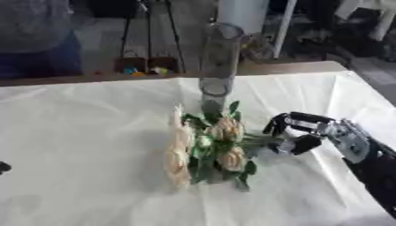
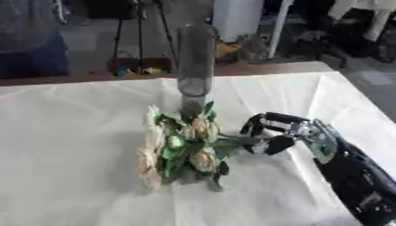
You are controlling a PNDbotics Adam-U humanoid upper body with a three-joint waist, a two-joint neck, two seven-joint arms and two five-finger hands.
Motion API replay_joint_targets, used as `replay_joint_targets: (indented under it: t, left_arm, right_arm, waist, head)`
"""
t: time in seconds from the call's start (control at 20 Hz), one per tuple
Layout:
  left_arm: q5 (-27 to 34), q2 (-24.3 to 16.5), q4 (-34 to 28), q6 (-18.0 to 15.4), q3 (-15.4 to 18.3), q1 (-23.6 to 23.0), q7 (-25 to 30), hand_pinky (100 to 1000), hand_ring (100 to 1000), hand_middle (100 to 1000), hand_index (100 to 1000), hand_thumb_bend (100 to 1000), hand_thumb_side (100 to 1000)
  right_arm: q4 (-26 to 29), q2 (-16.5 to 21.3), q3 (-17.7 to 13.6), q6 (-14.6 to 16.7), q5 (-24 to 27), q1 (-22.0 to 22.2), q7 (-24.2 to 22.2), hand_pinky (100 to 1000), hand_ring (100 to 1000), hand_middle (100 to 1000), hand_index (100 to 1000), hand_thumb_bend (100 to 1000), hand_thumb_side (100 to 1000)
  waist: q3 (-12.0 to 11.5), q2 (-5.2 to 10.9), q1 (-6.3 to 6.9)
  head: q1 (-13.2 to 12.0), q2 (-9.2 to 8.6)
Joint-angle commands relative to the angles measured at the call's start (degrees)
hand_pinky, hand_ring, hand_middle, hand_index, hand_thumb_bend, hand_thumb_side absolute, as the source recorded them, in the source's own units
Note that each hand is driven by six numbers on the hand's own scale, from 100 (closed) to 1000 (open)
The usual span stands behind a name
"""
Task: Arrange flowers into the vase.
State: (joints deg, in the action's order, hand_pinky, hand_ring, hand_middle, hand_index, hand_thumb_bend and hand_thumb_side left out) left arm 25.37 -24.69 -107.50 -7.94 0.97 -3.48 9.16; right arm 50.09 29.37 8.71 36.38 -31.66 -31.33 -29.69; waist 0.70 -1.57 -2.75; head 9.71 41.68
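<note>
A bunch of cream roses with green leaves (image 1: pixel 207 148) lies on the white tablecloth (image 1: pixel 85 145) in the middle, blooms to the left and stems pointing right. My right hand (image 1: pixel 298 132) comes in from the right with fingers and thumb open on either side of the stems. Behind the flowers stands a tall clear glass vase (image 1: pixel 219 59), upright and with nothing in it. At the left edge of the left eye view only a dark tip of my left hand (image 1: pixel 4 167) shows.
The table's far edge (image 1: pixel 286 67) runs behind the vase, with chairs, floor and small coloured objects (image 1: pixel 143 70) beyond. A person in dark clothes stands at the far left. The cloth drops off at the right edge.
</note>
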Motion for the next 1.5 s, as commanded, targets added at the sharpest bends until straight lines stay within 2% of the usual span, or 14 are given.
replay_joint_targets:
  t: [0.05, 0.6, 1.3, 1.45, 1.5]
  left_arm:
    - [-0.2, -0.7, -0.5, -0.1, 0.4, 0.4, 0.2, 550, 425, 315, 592, 644, 987]
    - [-0.1, -0.7, -0.5, -0.1, 0.4, 0.4, 0.2, 549, 425, 315, 592, 645, 987]
    - [-0.1, -0.7, -0.5, 0.0, 0.4, 0.4, 0.2, 549, 426, 314, 593, 646, 988]
    - [-0.2, -0.7, -0.4, 0.0, 0.4, 0.4, 0.2, 549, 426, 314, 593, 645, 988]
    - [-0.2, -0.7, -0.4, 0.0, 0.4, 0.4, 0.2, 549, 426, 314, 593, 645, 988]
  right_arm:
    - [0.0, 1.3, -0.7, 8.9, -1.9, -0.7, -7.3, 662, 645, 686, 768, 303, 421]
    - [1.8, 0.1, 0.3, 10.0, -0.5, -1.9, -6.4, 524, 529, 599, 702, 267, 390]
    - [4.6, -0.7, 2.0, 10.2, 2.2, -2.7, -9.5, 468, 503, 559, 691, 230, 370]
    - [4.8, -0.8, 2.1, 10.3, 2.1, -2.7, -9.7, 421, 478, 526, 652, 170, 350]
    - [4.7, -0.8, 2.0, 10.3, 2.2, -2.6, -9.5, 377, 457, 496, 616, 104, 323]
  waist:
    - [0.0, 0.34, 0.19]
    - [0.0, 0.38, 0.20]
    - [-0.3, 0.34, 0.12]
    - [-0.3, 0.29, 0.05]
    - [-0.3, 0.28, 0.03]
  head:
    - [0.0, 0.10]
    - [0.2, 0.08]
    - [0.4, 0.29]
    - [0.4, 0.35]
    - [0.4, 0.37]
